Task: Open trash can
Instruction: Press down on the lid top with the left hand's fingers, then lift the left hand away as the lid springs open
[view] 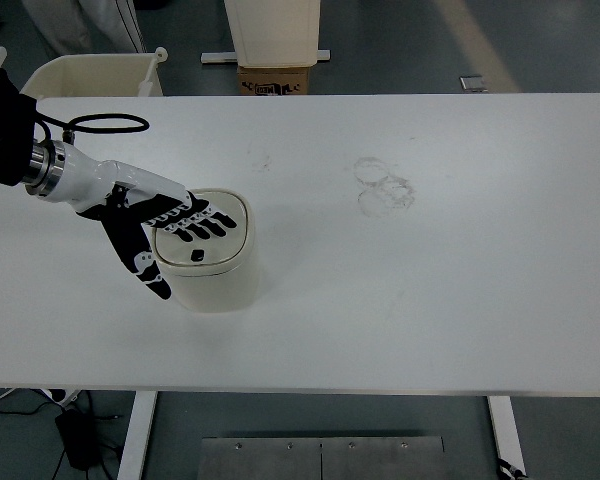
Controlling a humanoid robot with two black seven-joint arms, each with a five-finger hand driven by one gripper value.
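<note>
Left hand (155, 225) lies flat and open, fingers (202, 222) spread on the lid, gripping nothing. We see a small cream trash can (212, 268), rounded-square, lid closed, upright on the white table (430, 280).

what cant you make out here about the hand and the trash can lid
- Top view: whether the left hand presses the trash can lid or only hovers; the steep angle hides any gap.
- Top view: the lid part under the fingers, covered by them.
- Top view: the small dark mark on the lid, too small to identify.
</note>
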